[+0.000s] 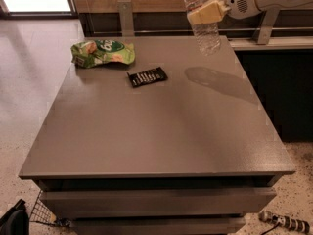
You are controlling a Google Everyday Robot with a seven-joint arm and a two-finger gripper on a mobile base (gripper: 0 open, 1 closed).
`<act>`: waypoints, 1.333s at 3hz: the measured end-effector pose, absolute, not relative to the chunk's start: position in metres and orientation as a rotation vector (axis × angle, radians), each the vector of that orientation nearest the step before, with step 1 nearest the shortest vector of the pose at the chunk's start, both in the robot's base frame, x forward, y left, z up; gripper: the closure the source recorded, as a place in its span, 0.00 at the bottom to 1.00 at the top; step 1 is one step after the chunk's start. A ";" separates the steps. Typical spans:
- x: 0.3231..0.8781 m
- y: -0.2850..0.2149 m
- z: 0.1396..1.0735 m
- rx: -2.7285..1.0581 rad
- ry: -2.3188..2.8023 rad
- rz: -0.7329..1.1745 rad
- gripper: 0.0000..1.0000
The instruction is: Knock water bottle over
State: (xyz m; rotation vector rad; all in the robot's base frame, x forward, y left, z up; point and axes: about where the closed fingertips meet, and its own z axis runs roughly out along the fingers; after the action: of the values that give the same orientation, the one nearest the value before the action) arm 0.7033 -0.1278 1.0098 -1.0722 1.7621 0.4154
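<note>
The water bottle (204, 33) is a clear ribbed plastic bottle at the top right of the camera view. Its cap is cut off by the top edge. It hangs slightly tilted above the grey table (156, 131), and its shadow lies on the table's far right part. My gripper (206, 12) comes in from the right on a white arm. Its tan fingers (201, 14) are shut on the bottle's upper half and hold it off the tabletop.
A green snack bag (102, 53) lies at the table's far left. A black snack bar (146, 76) lies just right of it. A metal rail and a wooden wall run behind the table. A dark cabinet stands to the right.
</note>
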 end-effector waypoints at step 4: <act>0.692 -0.175 0.989 -1.149 2.194 -0.025 1.00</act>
State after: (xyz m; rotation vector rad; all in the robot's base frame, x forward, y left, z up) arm 0.6925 -0.1752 0.9887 -1.1489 2.1935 -0.0251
